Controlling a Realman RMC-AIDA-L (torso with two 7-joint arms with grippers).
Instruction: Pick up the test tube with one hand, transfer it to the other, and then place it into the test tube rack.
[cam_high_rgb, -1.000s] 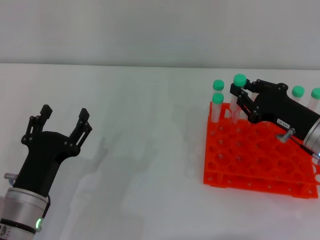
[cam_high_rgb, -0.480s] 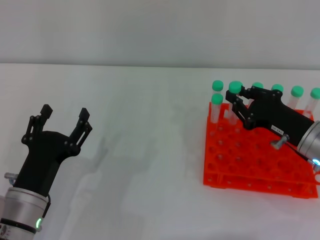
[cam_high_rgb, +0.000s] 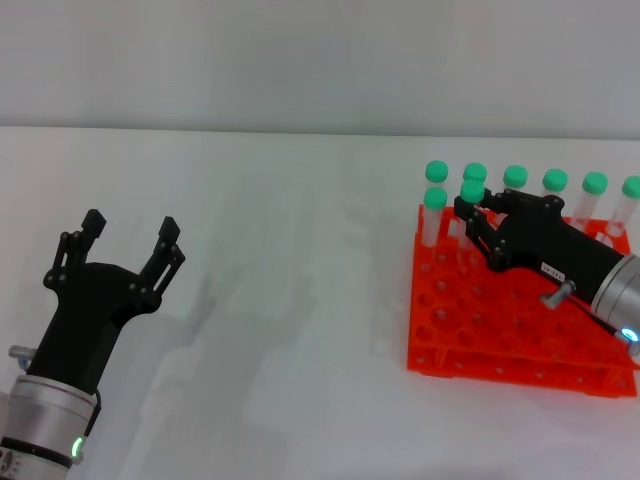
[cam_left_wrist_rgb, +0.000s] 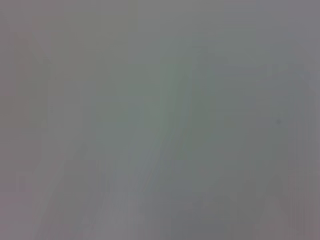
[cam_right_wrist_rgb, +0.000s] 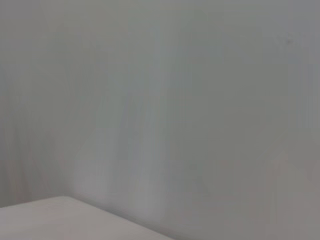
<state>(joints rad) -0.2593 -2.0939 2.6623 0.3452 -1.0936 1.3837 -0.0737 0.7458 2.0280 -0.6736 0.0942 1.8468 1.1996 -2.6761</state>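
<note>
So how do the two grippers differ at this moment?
The left gripper is open and holds nothing, over bare table; the right gripper is shut on a green-capped test tube. The left is well clear of the orange rack; the right reaches over it. Both are black with two fingers.

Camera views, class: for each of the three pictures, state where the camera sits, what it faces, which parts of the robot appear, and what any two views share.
Head view: on the robot's head, looking forward and down at the white table; shows the left pincer open and idle, and the right pincer over the orange test tube rack, at a green-capped test tube.
Left wrist view: on the left wrist; only blurred grey, no robot parts.
Right wrist view: on the right wrist; grey blur with a pale surface edge, no robot parts.
Shared: both wrist views show featureless grey.
</note>
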